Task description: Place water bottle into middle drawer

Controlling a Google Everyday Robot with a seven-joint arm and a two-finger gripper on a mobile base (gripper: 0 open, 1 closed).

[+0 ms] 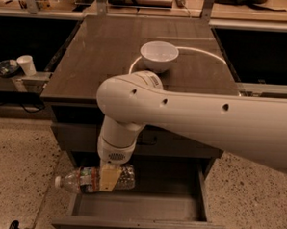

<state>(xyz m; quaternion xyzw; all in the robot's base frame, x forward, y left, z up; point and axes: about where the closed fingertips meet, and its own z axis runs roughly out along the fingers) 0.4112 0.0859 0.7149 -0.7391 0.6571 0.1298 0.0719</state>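
Pinches crinkly clear water bottle (80,179) sideways in gripper (110,177), lower left, over flat grey middle drawer (143,206) edge.

I read this as a lab or workshop. The floor (15,167) is hard and speckled, and a dark grey desk (107,61) with drawers stands in front of a bench (245,11) cluttered with gear. A paper cup (26,64) sits on a side shelf at left; a bowl (158,55) and a white cable (204,51) lie on the desk. My gripper (110,177) hangs at the left side of the open drawer (138,206), clamped on the bottle (82,179).
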